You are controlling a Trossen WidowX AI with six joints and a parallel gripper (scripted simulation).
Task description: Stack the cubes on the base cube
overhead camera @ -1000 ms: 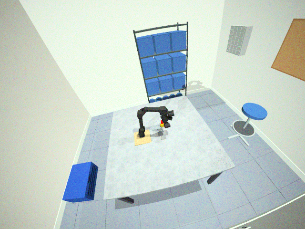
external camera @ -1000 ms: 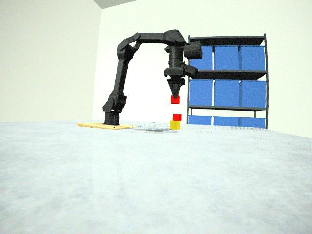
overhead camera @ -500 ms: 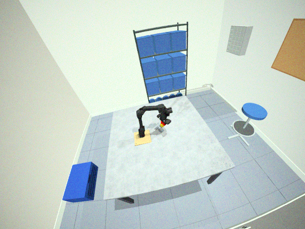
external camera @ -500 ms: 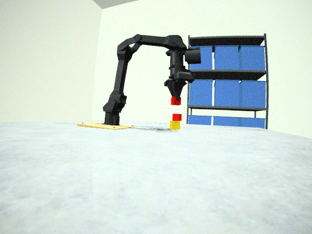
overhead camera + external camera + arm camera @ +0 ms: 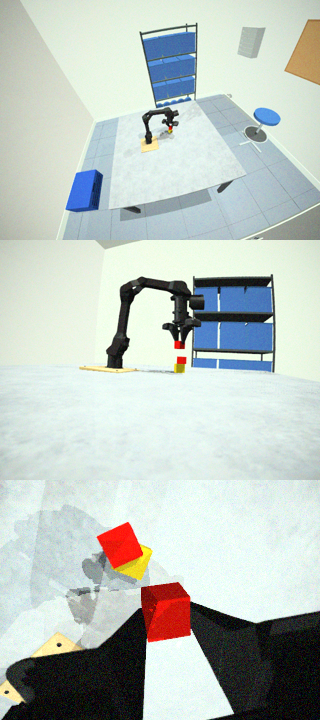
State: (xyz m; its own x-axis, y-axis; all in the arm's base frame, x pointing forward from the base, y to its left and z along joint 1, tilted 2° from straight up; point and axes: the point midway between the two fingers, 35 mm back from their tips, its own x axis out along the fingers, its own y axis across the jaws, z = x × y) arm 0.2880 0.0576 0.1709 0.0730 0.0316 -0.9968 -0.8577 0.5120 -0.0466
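The yellow base cube [image 5: 170, 131] [image 5: 179, 368] [image 5: 142, 570] stands on the table. One red cube [image 5: 181, 360] [image 5: 120, 545] rests on its top, offset so that one part of the yellow top stays bare in the wrist view. My gripper [image 5: 180, 342] [image 5: 164, 609] is shut on the other red cube [image 5: 178, 344] [image 5: 169, 617]. It holds this cube in the air above the base cube, with a clear vertical gap over the resting red cube in the exterior view. In the top view the two red cubes cannot be told apart.
The arm stands on a wooden mounting board [image 5: 149, 148] [image 5: 103, 369] [image 5: 56, 645] on the grey-white table [image 5: 178, 167] [image 5: 155, 420]. A shelf rack with blue bins [image 5: 169, 46] [image 5: 244, 335] stands behind the table. A blue stool [image 5: 266, 116] and a blue box [image 5: 84, 189] are on the floor.
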